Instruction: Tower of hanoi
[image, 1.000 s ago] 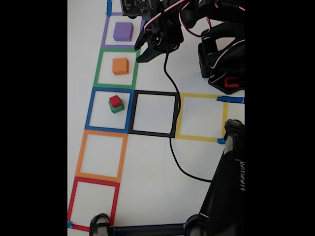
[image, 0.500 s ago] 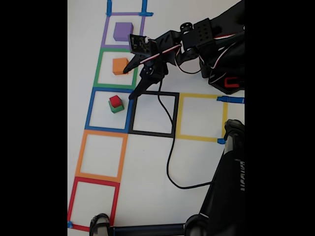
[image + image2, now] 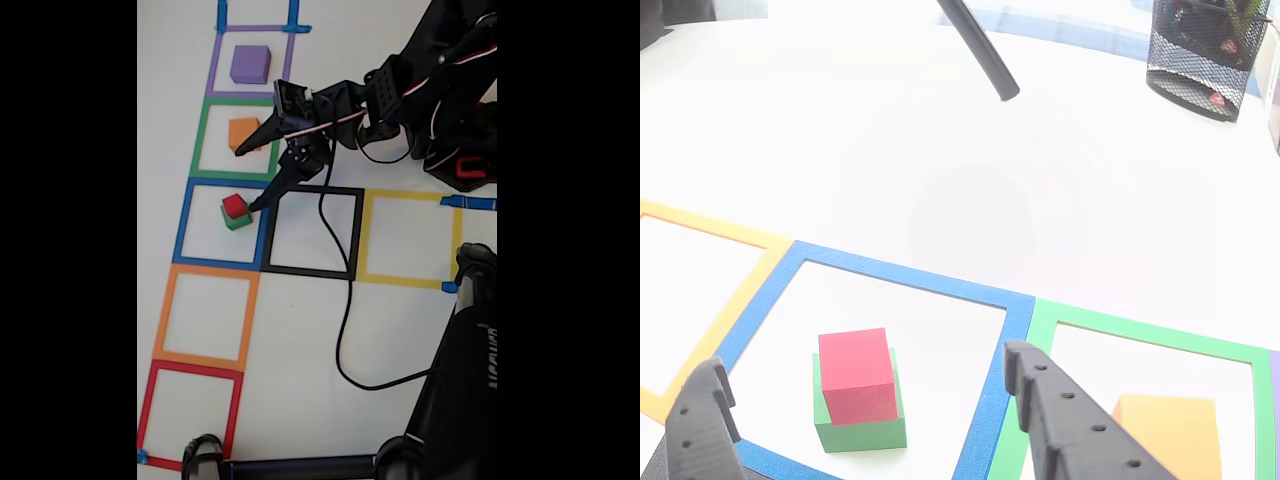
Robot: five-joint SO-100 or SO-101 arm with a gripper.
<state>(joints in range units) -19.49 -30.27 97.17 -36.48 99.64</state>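
The tower of hanoi stands in three places in the fixed view. The purple cube (image 3: 250,64) is in the purple tape square. The orange cube (image 3: 241,131) is in the green square, partly behind one finger. The red cube (image 3: 234,206) sits on the green cube (image 3: 238,222) in the blue square. My gripper (image 3: 246,180) is open, with one fingertip over the orange cube and the other just right of the red cube. In the other view, the open gripper (image 3: 862,365) straddles the red cube (image 3: 855,375) on the green cube (image 3: 855,433). The orange cube (image 3: 1165,435) lies to the right.
Black (image 3: 312,188), yellow (image 3: 405,195), orange (image 3: 205,270) and red (image 3: 195,368) tape squares are bare inside. A black cable (image 3: 345,300) trails across the black square. The arm base (image 3: 455,150) is at upper right and a black stand (image 3: 460,380) at lower right. A mesh bin (image 3: 1200,55) stands far off.
The gripper has swung down from beside the purple square, past the orange cube, to the blue square's upper right. Its fingers have spread wide. The cubes have not moved.
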